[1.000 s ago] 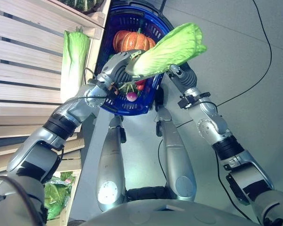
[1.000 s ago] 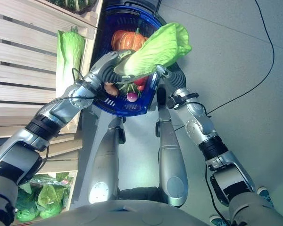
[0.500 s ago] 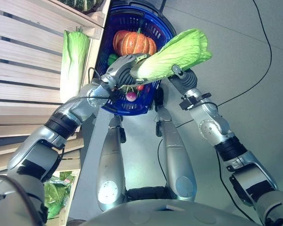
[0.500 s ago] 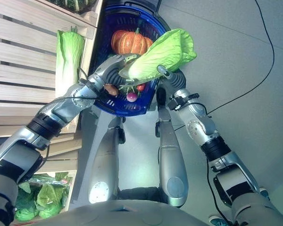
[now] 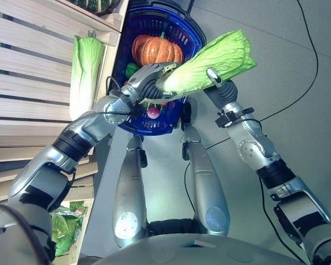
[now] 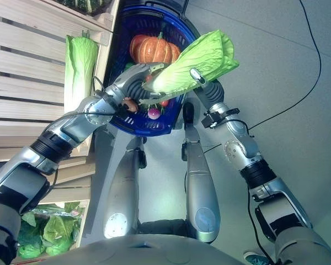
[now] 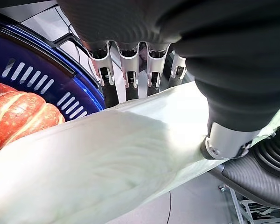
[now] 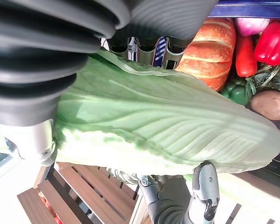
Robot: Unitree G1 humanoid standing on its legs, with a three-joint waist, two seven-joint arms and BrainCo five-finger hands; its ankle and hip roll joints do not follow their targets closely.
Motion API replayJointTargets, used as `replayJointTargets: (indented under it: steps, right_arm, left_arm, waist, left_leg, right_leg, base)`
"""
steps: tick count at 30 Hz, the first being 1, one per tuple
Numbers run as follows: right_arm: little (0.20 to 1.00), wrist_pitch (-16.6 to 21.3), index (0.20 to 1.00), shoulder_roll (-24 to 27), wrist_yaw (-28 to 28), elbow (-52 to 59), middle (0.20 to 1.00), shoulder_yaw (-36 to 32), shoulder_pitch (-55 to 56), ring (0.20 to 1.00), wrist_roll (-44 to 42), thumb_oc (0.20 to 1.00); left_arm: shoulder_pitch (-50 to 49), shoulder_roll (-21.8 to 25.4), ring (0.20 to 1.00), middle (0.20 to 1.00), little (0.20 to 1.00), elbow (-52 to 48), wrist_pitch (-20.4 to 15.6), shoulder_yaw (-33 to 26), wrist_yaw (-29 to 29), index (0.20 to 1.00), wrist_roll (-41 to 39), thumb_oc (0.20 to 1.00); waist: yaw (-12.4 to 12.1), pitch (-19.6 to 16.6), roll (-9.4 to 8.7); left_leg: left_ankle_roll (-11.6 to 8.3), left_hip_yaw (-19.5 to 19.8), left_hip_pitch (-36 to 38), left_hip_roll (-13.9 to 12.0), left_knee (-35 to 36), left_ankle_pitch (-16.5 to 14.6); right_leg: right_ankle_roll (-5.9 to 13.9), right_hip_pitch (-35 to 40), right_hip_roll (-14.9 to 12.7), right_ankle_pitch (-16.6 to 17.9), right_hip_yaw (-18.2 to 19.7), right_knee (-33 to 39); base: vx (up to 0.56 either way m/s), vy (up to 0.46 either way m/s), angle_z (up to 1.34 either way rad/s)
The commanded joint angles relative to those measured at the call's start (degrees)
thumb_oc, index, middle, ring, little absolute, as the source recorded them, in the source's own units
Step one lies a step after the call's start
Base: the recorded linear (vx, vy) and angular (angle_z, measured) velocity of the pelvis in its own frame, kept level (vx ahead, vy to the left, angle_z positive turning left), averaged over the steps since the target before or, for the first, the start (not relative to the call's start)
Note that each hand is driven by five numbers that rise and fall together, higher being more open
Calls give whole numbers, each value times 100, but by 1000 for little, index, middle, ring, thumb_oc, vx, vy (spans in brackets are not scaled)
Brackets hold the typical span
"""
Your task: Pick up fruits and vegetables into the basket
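Both hands carry the napa cabbage (image 5: 209,63) in the air above the right rim of the blue basket (image 5: 185,33). Left hand (image 5: 146,84) has its fingers curled round the pale stem end; right hand (image 5: 218,85) has fingers and thumb clamped round the leafy part.

Change over the last second: cabbage has drifted toward the robot's right and risen slightly; leafy tip now overhangs the floor beyond the rim. Not lowered yet.

Basket already holds a pumpkin (image 5: 156,49), red pepper (image 8: 276,42), potato (image 8: 270,104). A second cabbage (image 5: 85,66) lies on the wooden shelf (image 5: 27,72).

Judgement: transfer underway, release pending.
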State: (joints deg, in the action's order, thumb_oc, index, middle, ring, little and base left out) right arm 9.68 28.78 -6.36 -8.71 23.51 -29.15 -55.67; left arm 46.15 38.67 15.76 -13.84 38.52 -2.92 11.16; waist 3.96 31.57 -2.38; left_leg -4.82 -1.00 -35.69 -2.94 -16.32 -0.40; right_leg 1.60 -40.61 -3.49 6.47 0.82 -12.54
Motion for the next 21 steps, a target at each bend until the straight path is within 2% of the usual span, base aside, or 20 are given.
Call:
replayJointTargets:
  steps: [1, 3, 4, 7, 10, 15, 21]
  right_arm:
    - [200, 420, 200, -168, -389, 1035, 200, 188, -193, 200, -173, 200]
    - [200, 417, 200, -146, -377, 1043, 200, 187, -201, 200, -200, 200]
    - [200, 431, 200, -136, -379, 1034, 200, 193, -209, 200, -220, 200]
    - [200, 481, 200, -117, -357, 1010, 200, 236, -232, 200, -246, 200]
    - [200, 545, 200, -147, -355, 994, 200, 261, -184, 200, -198, 200]
    - [200, 646, 200, -306, -415, 889, 200, 205, -65, 200, -42, 200]
    - [200, 465, 200, -458, -296, 906, 200, -6, -57, 200, 234, 200]
  left_arm:
    - [-125, -13, 203, 203, 203, -419, 148, 188, 117, 203, 83, 203]
    - [-124, 9, 445, 445, 445, -423, 190, 179, 95, 445, 61, 445]
    - [-122, 23, 1000, 1000, 1000, -416, 188, 183, 54, 1000, 33, 1000]
    - [-169, -4, 1000, 1000, 1000, -369, 174, 154, -144, 1000, -199, 1000]
    - [-324, -152, 1000, 1000, 1000, -367, 26, -23, -440, 1000, -948, 1000]
    - [-774, -591, 1000, 1000, 1000, -240, -594, -675, -1110, 1000, -2018, 1000]
    - [-945, -837, 1000, 1000, 1000, -98, -829, -1452, -1613, 1000, -2403, 1000]
  waist:
    - [-13, -178, 31]
    - [-15, -178, 31]
    - [-19, -178, 31]
    - [-30, -178, 29]
    - [-40, -178, 25]
    - [-88, -178, -4]
    - [-124, -178, -13]
  left_leg:
    - [102, -92, -80, 257, 562, 336]
    - [102, -91, -75, 259, 567, 336]
    - [101, -85, -79, 261, 562, 335]
    - [96, -81, -95, 262, 557, 338]
    - [100, -80, -102, 263, 559, 337]
    - [108, -47, -71, 286, 573, 318]
    - [110, 0, -60, 315, 546, 315]
  right_leg:
    - [385, 353, 164, -479, -465, -151]
    - [389, 361, 161, -476, -467, -137]
    - [393, 359, 157, -474, -469, -136]
    - [393, 349, 156, -474, -478, -142]
    - [391, 338, 151, -474, -478, -140]
    - [389, 369, 166, -507, -490, -145]
    - [353, 376, 186, -556, -513, -216]
  base:
    - [0, 0, 0]
    - [0, 0, 0]
    - [0, 0, 0]
    - [0, 0, 0]
    - [0, 0, 0]
    - [0, 0, 0]
    - [0, 0, 0]
